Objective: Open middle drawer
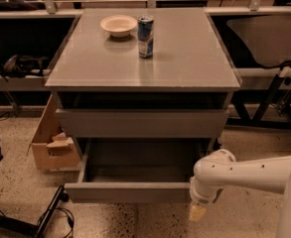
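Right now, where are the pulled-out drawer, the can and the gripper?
middle drawer [130,192]: camera view, front panel.
can [145,29]: camera view, its side.
gripper [196,212]: camera view, its tip, by the drawer front's right end.

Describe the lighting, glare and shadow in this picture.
Camera view: dim, warm light; a soft sheen on the tabletop near the can; deep shadow under the top and inside the open drawer; the gripper, by the drawer front's right end, is lit pale.
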Controlling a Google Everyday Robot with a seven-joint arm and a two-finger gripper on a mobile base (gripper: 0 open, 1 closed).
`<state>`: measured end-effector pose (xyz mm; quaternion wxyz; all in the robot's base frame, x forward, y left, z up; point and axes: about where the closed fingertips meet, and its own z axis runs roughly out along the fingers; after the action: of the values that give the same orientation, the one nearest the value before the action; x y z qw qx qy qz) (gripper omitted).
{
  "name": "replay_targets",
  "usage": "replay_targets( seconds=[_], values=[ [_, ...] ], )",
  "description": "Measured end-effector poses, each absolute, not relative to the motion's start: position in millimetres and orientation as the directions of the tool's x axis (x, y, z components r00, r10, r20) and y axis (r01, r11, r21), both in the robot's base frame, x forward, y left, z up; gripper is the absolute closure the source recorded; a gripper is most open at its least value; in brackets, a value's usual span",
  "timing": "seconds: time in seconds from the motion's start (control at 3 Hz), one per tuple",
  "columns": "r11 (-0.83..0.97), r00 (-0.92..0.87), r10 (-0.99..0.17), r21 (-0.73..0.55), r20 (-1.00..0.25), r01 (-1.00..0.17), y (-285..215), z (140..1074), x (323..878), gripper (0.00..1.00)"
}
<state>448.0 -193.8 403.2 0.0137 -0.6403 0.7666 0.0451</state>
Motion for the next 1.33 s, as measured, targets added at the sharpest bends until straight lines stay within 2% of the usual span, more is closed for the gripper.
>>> replay_targets(
  seconds=[0.67, 1.0, 1.33],
  values=[
    [0.194, -0.196, -0.979, 0.049, -0.049, -0.980, -209.5, 415.2, 441.0, 0.87],
    [0.194, -0.196, -0.980, 0.049, -0.045, -0.980, -211.1, 416.3, 436.0, 1.00],
    [0.194, -0.196, -0.980, 0.049, -0.045, -0.980, -211.1, 416.3, 436.0, 0.83]
  ],
)
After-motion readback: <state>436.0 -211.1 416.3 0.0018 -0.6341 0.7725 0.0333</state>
